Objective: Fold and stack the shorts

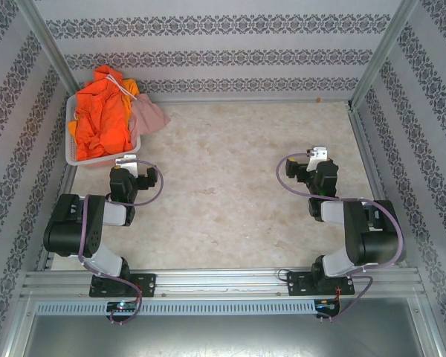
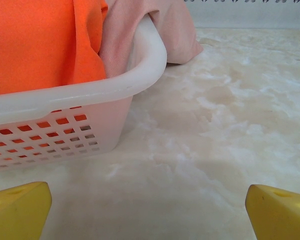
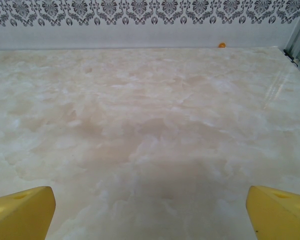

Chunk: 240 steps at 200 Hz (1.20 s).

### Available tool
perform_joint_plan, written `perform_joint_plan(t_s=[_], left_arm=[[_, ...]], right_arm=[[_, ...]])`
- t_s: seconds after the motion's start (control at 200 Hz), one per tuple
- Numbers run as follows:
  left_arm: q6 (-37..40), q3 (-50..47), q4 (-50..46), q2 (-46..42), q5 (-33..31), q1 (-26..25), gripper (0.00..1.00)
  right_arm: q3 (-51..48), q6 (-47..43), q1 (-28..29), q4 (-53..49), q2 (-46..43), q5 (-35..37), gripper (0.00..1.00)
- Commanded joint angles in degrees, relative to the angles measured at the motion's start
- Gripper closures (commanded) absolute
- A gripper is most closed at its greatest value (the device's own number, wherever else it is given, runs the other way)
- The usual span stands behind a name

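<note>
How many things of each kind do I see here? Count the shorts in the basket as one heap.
White mesh basket: 1
Heap of shorts, red-orange, yellow-orange and pink: 1
Grippers, left gripper and right gripper: 2
Small orange object at the far wall: 1
Total: 5

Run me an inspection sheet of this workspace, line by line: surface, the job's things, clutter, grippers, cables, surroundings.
Surface: marbled beige table, no spills seen.
Job's things: orange shorts heaped in a white basket at the far left corner; pink shorts hanging over its right rim onto the table; none folded.
Clutter: tiny orange speck by the far wall.
Grippers: left gripper open, facing the basket's corner, holding nothing; right gripper open over the table, holding nothing.
Cables: purple cable looped beside each wrist, away from the cloth.
Surroundings: patterned walls on three sides, metal posts.
</note>
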Motion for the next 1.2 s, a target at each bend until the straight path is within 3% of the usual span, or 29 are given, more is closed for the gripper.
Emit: perform_joint_plan(t_s=[0.0,0.16,0.235,0.385,0.485,0.709,0.879,1.079,1.194], left_arm=[[0.99,-0.68,-2.05,-5.87,0.28,0.17,0.0],[-5.05,0.88,-26.6,-30.7,-5.5,0.04,0.0],[-8.85,3.89,-37.73,-40.14,-5.26,0.02,0.0],[-13.43,16.22,-56.27,-47.56,-7.17,0.22,0.0],[-12.33,28.92,-66.63,-42.84,-7.22,1.23,0.0],[-11.6,52.31,-78.91,-20.39,1.62,7.49,0.0],[-11.93,63.46,-82.93,-3.72,5.42,9.88,0.09],[-10.43,74.5,-87.96,12.24,5.72,9.93,0.32],[-10.17,78.21,-90.27,18.24,5.45,9.93,0.4]], right_arm=[[0.71,-0.62,0.58,-5.04,-5.22,-0.25,0.02],[1.29,4.27,1.31,-23.91,-24.06,-0.05,0.02],[0.89,7.67,1.29,-29.26,-31.41,-0.99,0.02],[0.4,17.21,-0.76,-35.83,-41.35,-10.5,0.02],[1.79,21.43,-1.89,-40.79,-44.42,-18.06,0.02],[6.4,19.64,-0.83,-52.89,-43.64,-21.15,0.02],[6.24,21.62,0.1,-52.71,-41.81,-20.28,0.02],[6.57,21.62,1.0,-52.47,-39.68,-19.84,0.02],[6.18,21.44,1.28,-52.24,-39.16,-19.51,0.02]])
